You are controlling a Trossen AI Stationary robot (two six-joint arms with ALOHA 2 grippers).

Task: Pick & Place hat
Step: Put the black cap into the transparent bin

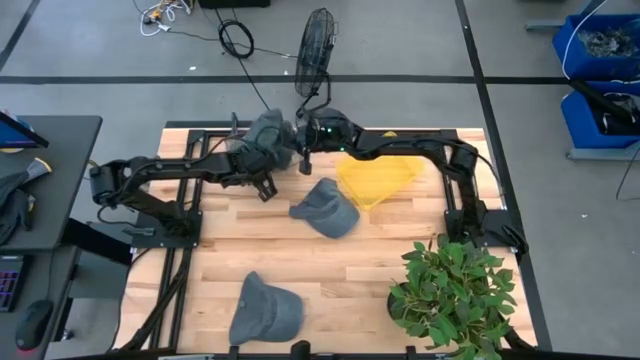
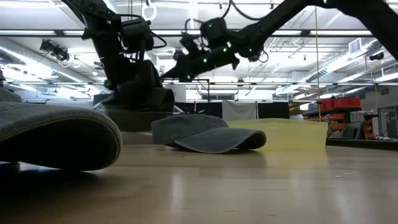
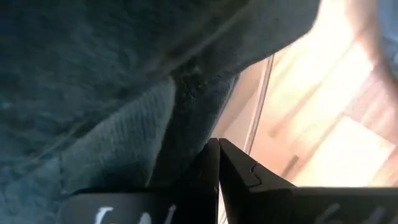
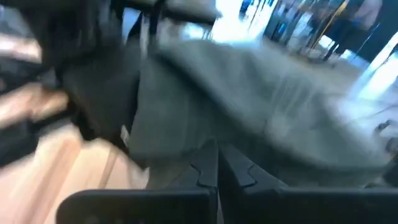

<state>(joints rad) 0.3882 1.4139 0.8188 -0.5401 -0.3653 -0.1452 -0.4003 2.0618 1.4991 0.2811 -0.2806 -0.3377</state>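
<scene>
Both grippers are meeting at the far edge of the table over one gray cap (image 1: 264, 135), which is hanging off the wood, clear of the surface in the low view. Left gripper (image 1: 262, 160) is clenched on that cap: its wrist view is showing the two fingers (image 3: 219, 177) pressed together with denim folds right against them. Right gripper (image 1: 305, 152) is sitting just beside the same cap on its other side, fingers closed tip to tip, cloth draped directly ahead; whether it is actually pinching fabric I cannot tell. Judgement: this is looking like a two-arm carry or handover, so one arm should be keeping a firm pinch on the brim seam while the other is letting go only once the cloth is supported. Below and ahead of the right gripper a second cap (image 1: 325, 208) is lying flat, touching the yellow tray (image 1: 385, 175), the likely drop spot. A third cap (image 1: 264, 308) is resting at the near edge, well apart from both tools.
</scene>
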